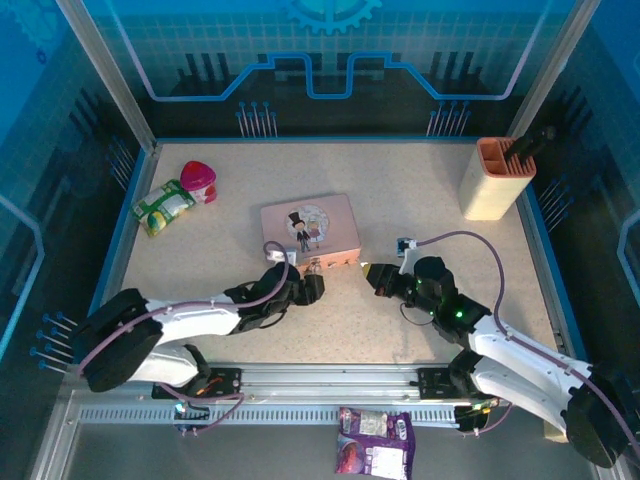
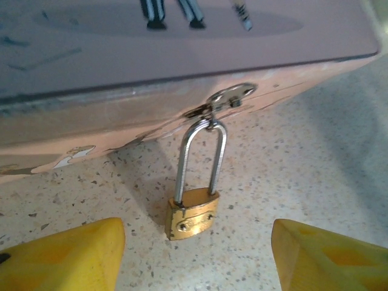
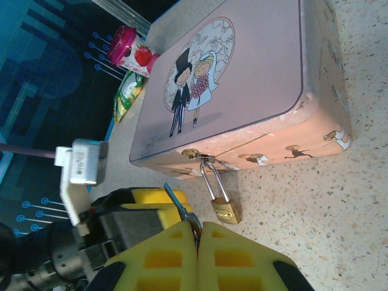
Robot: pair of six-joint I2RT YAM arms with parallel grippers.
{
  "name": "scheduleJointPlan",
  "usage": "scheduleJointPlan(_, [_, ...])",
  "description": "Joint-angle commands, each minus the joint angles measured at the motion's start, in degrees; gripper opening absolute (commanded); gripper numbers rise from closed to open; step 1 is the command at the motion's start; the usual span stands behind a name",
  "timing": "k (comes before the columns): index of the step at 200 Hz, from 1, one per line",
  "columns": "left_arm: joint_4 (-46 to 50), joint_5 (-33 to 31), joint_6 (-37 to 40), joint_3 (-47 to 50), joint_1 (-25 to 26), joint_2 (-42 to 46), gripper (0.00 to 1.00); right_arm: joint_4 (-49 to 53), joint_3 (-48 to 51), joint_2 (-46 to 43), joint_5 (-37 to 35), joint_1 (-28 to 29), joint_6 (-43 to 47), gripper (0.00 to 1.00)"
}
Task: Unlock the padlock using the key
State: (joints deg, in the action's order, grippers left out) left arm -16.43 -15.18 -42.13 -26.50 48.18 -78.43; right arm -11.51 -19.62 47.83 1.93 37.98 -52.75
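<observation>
The padlock point(image 2: 193, 215) hangs by its closed silver shackle point(image 2: 200, 160) from the hasp point(image 2: 230, 97) on the near wall of the pink tin point(image 2: 121, 60), its brass body tipped down onto the speckled worktop point(image 2: 315, 176). That leaves it loose and free to swing, which is probably why the left gripper point(image 2: 197, 254) sits low just in front of it, jaws wide open, 1 yellow finger to each side and neither touching: placed to close on the body and steady it. The keyhole is not visible from here. The key point(image 3: 179, 206) is pinched in the right gripper point(image 3: 198, 233), whose jaws are shut tight on it with the thin blade poking out toward the padlock point(image 3: 225, 209), near but apart. The tin point(image 1: 310, 228) lies about midway between the worktop's left and right edges, so both arms meet at its near side
</observation>
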Motion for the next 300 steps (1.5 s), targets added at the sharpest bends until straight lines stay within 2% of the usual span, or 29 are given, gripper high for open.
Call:
scheduleJointPlan(1, [-1.5, -0.1, -1.0, -4.1, 0.3, -4.7, 0.65, -0.7, 0.5, -0.9, -0.7, 0.7, -0.3, 0.00])
scheduleJointPlan(12, [0.7, 0.3, -1.4, -6.2, 0.3, -6.8, 0.65, -0.7, 0.5, -0.9, -0.6, 0.7, -0.4, 0.00])
scheduleJointPlan(39, [-1.8, 1.4, -2.0, -7.0, 0.3, -10.5, 0.63, -1.5, 1.2, -0.9, -0.3, 0.9, -1.0, 0.00])
scheduleJointPlan(87, [0.8, 2.3, -1.9, -11.0, -0.2, -15.1, 0.57, -1.8, 2.0, -1.2, -0.3, 0.9, -1.4, 0.00])
scheduleJointPlan(124, [1.1, 4.3, -2.9, -11.7, -1.3, -16.9, 0.43, -1.6, 1.6, -0.7, -0.3, 0.9, -1.3, 0.00])
scheduleJointPlan(194, [1.1, 6.0, -3.3, -10.5, -1.8, -16.4, 0.32, -2.7, 1.4, 0.6, 0.1, 0.9, -1.6, 0.00])
scheduleJointPlan(217, [4.5, 6.3, -2.9, -12.1, -1.7, -16.4, 0.27, -3.7, 1.7, 2.4, 0.9, 1.0, -3.9, 0.00])
scheduleJointPlan(245, [3.9, 6.6, -3.1, -11.6, -1.7, -15.2, 0.21, -10.1, 2.0, 6.1, 3.9, 1.0, -7.9, 0.00])
scheduleJointPlan(279, [5.9, 7.4, -0.9, -12.5, -1.8, -13.2, 0.19, -14.2, 2.8, 10.5, 6.0, 0.2, -13.2, 0.00])
scheduleJointPlan(300, [6.6, 8.1, 0.4, -12.6, -1.8, -11.4, 0.18, -22.4, 4.3, 14.5, 9.9, -0.8, -17.3, 0.00])
